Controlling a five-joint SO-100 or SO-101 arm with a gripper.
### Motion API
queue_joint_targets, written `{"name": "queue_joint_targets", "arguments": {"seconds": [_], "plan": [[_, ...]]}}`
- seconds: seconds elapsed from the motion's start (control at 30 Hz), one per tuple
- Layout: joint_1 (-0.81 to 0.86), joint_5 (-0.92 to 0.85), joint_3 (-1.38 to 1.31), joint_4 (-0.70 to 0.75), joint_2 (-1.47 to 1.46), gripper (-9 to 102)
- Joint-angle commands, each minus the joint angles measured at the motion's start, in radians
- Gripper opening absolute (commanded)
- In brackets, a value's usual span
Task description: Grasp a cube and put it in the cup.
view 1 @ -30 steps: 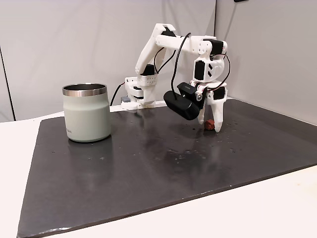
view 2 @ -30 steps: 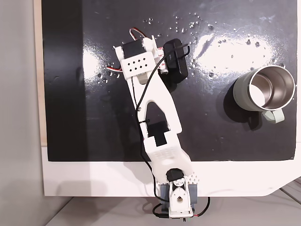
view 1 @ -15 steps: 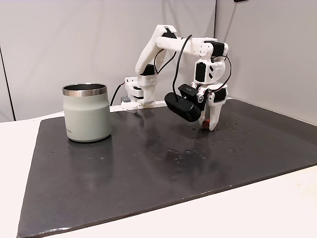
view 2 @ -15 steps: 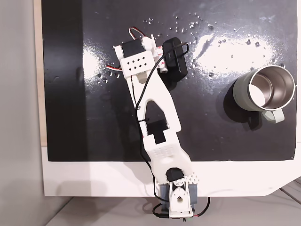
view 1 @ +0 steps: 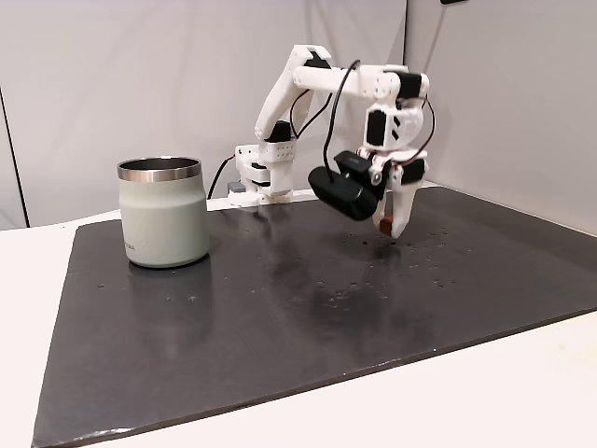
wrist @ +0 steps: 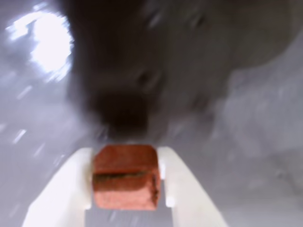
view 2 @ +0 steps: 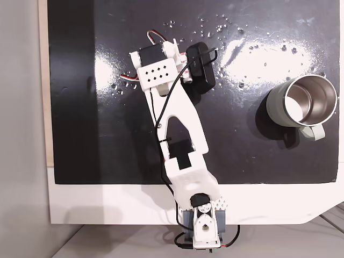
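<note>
The tiny reddish-brown cube (wrist: 125, 177) sits pinched between my gripper's (wrist: 124, 156) two white fingers in the wrist view. In a fixed view from the side, the gripper (view 1: 390, 226) hangs a little above the dark mat at the right, shut on the cube (view 1: 384, 225), whose red face shows at the fingertips. The pale sage-green cup (view 1: 163, 215) with a steel rim stands upright far to the left of it. In the fixed view from above, the cup (view 2: 272, 107) is at the right, open and empty, and the wrist hides the cube.
A dark glossy mat (view 1: 280, 317) covers the white table (view 1: 485, 401). The arm's base (view 1: 261, 173) stands at the mat's far edge. A black camera (view 1: 341, 191) hangs beside the gripper. Grey walls close the back and right.
The fingers have shut on the cube, which lay on the mat between them. The gripper has risen slightly, lifting the cube off the mat.
</note>
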Motion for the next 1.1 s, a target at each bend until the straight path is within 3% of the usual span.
{"name": "queue_joint_targets", "arguments": {"seconds": [0.0,0.43,0.73,1.07], "plan": [[0.006,-0.002,0.017,0.012,0.207,5],[0.086,-0.040,0.308,-0.008,0.749,4],[0.163,-0.051,0.341,0.003,0.804,3],[0.469,-0.060,0.196,0.060,0.819,3]]}}
